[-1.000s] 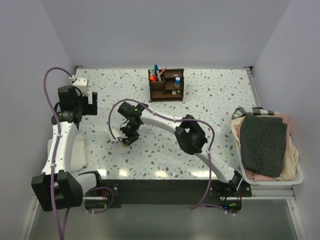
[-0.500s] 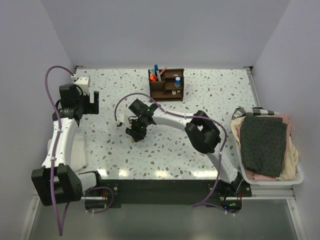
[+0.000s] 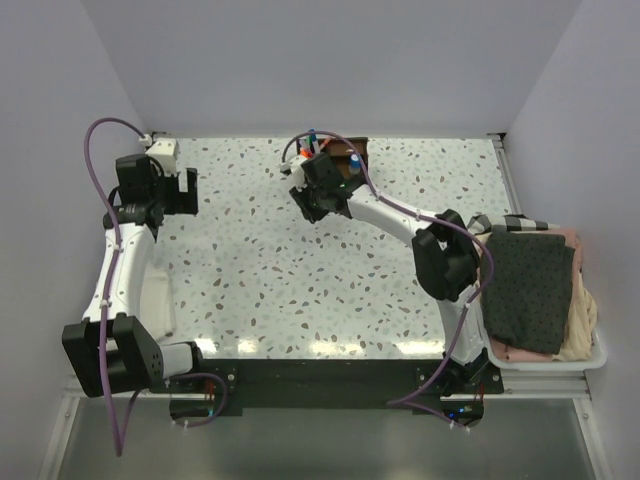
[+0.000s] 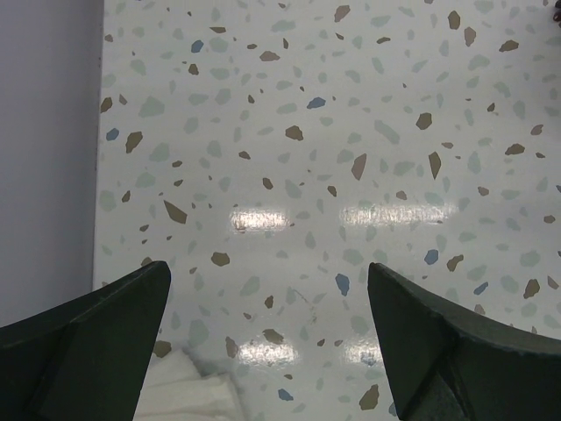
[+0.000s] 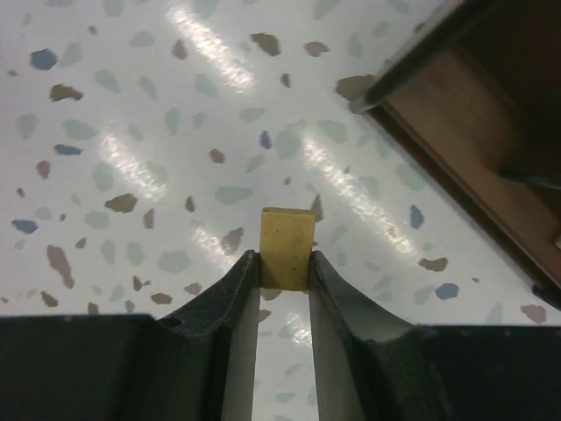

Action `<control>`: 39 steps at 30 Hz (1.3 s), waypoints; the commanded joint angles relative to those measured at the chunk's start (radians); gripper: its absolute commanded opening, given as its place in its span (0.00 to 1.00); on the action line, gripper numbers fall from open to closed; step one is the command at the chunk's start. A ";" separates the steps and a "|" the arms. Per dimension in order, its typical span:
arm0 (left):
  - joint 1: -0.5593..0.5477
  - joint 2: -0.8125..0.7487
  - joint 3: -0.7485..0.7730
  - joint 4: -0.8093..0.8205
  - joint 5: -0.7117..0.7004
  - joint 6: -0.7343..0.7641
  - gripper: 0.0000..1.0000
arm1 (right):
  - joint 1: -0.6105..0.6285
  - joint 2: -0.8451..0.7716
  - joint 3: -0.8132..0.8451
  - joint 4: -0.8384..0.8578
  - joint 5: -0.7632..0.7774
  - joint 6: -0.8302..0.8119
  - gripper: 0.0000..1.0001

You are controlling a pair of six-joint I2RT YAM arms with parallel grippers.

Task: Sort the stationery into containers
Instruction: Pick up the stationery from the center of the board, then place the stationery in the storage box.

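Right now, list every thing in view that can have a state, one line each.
left end effector, open, empty, above the table
right end effector, shut on the tan block, beside the organizer
tan block, pinched between the fingers, not yet in a compartment
organizer, upright, pens and markers standing in it
white cloth, folded, lying on the table
cloth pile, heaped in the basket

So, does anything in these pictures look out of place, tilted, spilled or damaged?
Nothing stands out. The right end effector holds the tan block squarely between its fingers, near the wooden organizer, which stands upright. I see no spill and no damage.
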 commanded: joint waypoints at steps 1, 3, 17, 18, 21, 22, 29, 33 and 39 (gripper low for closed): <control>-0.003 0.003 0.051 0.045 0.025 -0.020 1.00 | -0.051 -0.024 0.046 0.047 0.144 0.109 0.00; -0.003 0.004 0.051 0.045 0.024 -0.018 1.00 | -0.067 -0.021 0.046 0.053 0.183 0.129 0.00; -0.003 0.009 0.035 0.048 0.030 -0.020 1.00 | -0.154 0.073 0.110 0.104 0.288 0.138 0.00; 0.000 0.009 0.034 0.046 0.031 -0.020 1.00 | -0.163 0.086 0.117 0.105 0.294 0.137 0.00; -0.001 0.009 0.034 0.048 0.031 -0.018 1.00 | -0.172 0.102 0.129 0.108 0.300 0.137 0.00; -0.001 0.009 0.034 0.048 0.031 -0.018 1.00 | -0.172 0.105 0.132 0.111 0.302 0.137 0.00; 0.000 0.017 0.034 0.049 0.036 -0.021 1.00 | -0.183 0.126 0.140 0.121 0.317 0.149 0.00; -0.001 0.023 0.034 0.051 0.041 -0.023 1.00 | -0.185 0.145 0.156 0.128 0.316 0.155 0.00; 0.003 0.026 0.028 0.051 0.047 -0.024 1.00 | -0.185 0.180 0.196 0.133 0.293 0.183 0.00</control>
